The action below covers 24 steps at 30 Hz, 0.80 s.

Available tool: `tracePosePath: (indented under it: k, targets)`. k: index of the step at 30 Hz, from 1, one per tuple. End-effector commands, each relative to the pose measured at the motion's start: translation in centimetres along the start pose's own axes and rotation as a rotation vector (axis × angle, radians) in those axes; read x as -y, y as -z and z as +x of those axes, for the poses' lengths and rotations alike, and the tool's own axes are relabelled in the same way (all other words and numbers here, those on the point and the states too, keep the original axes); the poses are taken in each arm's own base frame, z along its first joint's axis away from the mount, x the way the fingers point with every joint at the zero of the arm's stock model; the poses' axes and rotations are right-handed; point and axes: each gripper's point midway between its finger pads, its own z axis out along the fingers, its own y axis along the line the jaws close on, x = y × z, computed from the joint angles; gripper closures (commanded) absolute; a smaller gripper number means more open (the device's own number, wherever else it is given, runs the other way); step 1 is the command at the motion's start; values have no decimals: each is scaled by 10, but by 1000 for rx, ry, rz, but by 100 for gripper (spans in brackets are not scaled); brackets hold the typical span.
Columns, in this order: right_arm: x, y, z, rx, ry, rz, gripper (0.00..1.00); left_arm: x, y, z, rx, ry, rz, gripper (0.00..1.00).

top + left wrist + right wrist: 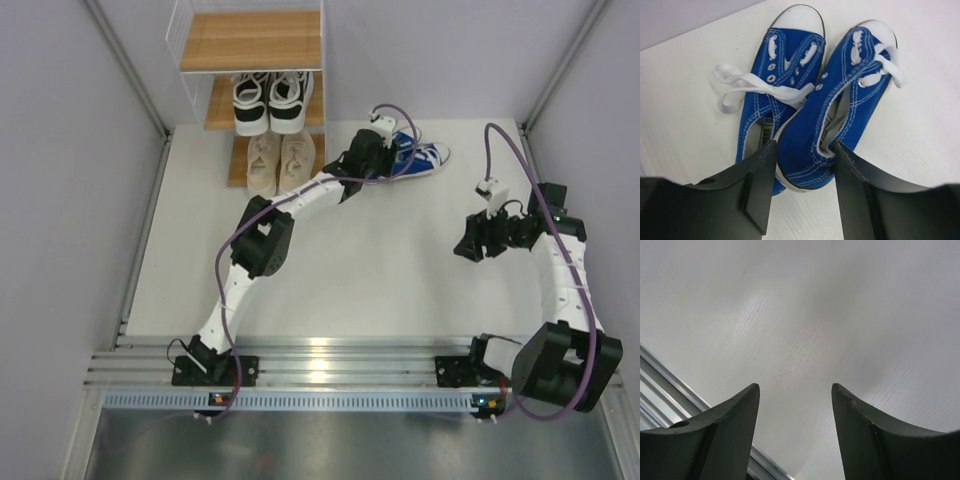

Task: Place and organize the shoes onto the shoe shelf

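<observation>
The blue pair (420,156) lies on the white counter (350,270), outside the shoe shelf (250,40). In the top view it is at about 3 o'clock from the beige pair (280,162), and its toes point toward 3 o'clock. The beige pair stands on the lowest board of the shelf, and the black-and-white pair (270,102) stands on the board above it, at 12 o'clock from the beige one.

The left hand (372,150) is at the heel end of the blue pair. In the left wrist view the two blue shoes lie side by side and touch each other, with toes at 12 o'clock. The shoe on the 3 o'clock side (845,110) has its heel between the two dark fingers (760,185). One finger is in the seam between both shoes and the other finger is against the outer side of the heel. The fingers stand apart by the width of this heel. I cannot tell if they already press on it or only sit beside it. The second blue shoe (775,95) lies at 11 o'clock from the hand, and its white laces (740,90) spread loose on the counter toward 9 o'clock.

The right hand (470,245) is well apart from the blue pair, at about 5 o'clock from it. Its fingers are spread, and in the right wrist view only bare counter shows between them, with a metal rail (670,385) at 8 o'clock.
</observation>
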Motion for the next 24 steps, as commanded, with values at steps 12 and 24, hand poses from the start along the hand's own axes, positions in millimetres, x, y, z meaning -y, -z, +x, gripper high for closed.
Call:
tracePosePath:
  k: [12,24]
  targets:
    - [3,16,-9,69,61,106,40,30,35,-32,14,-15,155,100]
    - [2,25,-16,129,71,140,39,58,137,-80,28,199,290,100]
